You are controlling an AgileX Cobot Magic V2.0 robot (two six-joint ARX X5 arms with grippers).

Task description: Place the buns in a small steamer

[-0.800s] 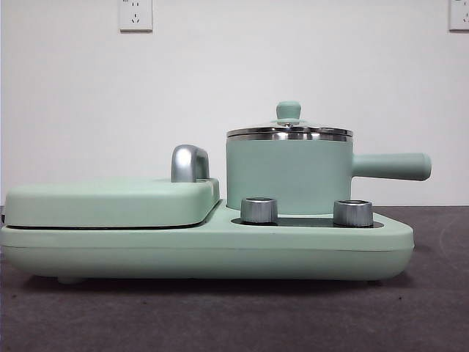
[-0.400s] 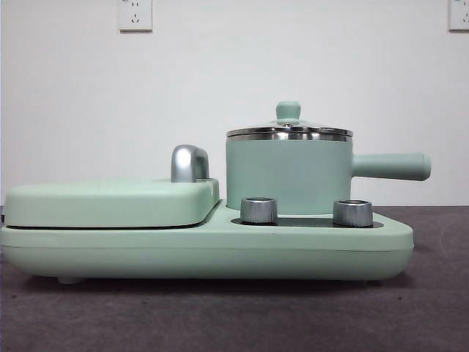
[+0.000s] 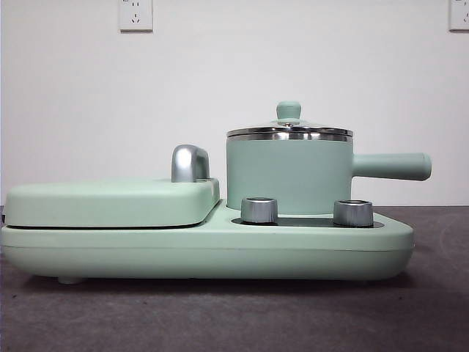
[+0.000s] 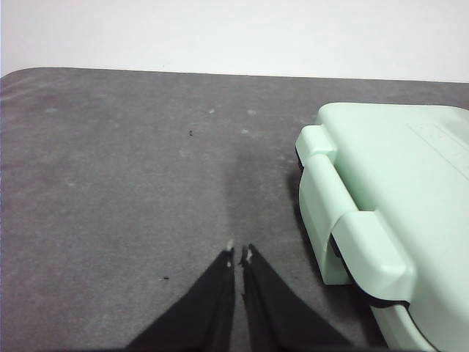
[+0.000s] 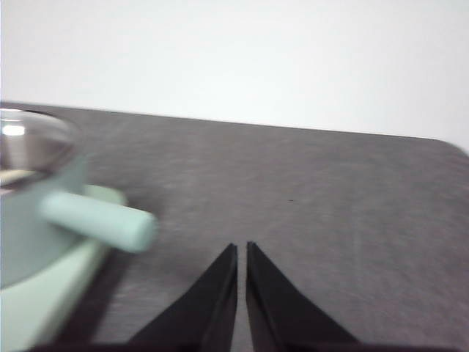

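While the small steamer (image 3: 289,174) sits lidded at the right of the mint appliance (image 3: 205,246) in the front view, no buns show and its contents are hidden. Left wrist view: left pincer (image 4: 239,255) clenched, empty, over the counter (image 4: 132,176). Right wrist view: right pincer (image 5: 241,249) clenched, empty, near the handle (image 5: 99,220). Lid knob (image 3: 289,111) judged the best hold; glass, fragile

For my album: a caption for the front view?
Lidded steamer on a green cooker, griddle lid beside it.
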